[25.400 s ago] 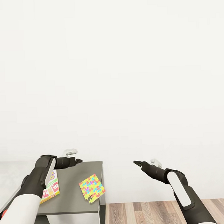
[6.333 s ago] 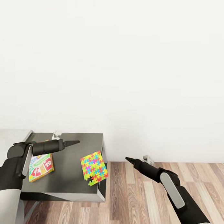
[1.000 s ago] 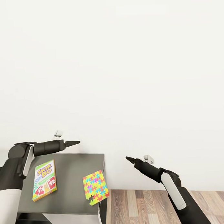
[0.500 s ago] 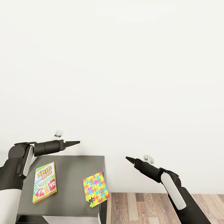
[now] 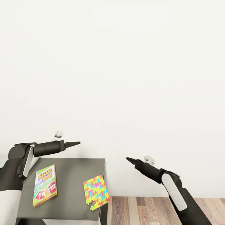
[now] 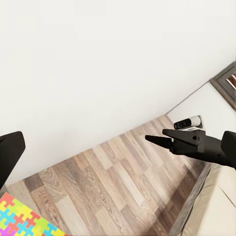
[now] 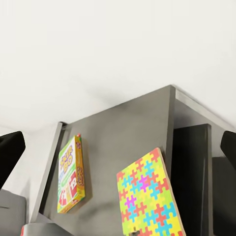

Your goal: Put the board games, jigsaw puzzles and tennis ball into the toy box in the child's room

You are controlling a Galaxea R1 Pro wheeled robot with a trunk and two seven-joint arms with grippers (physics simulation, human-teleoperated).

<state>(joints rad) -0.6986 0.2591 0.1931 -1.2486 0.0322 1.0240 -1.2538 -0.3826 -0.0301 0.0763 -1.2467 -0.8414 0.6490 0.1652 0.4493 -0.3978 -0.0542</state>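
The puzzle (image 5: 96,191) lies at the table (image 5: 72,172) edge, below and between both claws; the left claw (image 5: 74,143) is open, the right claw (image 5: 129,160) too; neither holds anything

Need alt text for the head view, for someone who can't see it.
A Skip-Bo board game and a jigsaw puzzle lie on the dark grey table. The left gripper hangs above it; the right gripper hangs beyond the table's edge.
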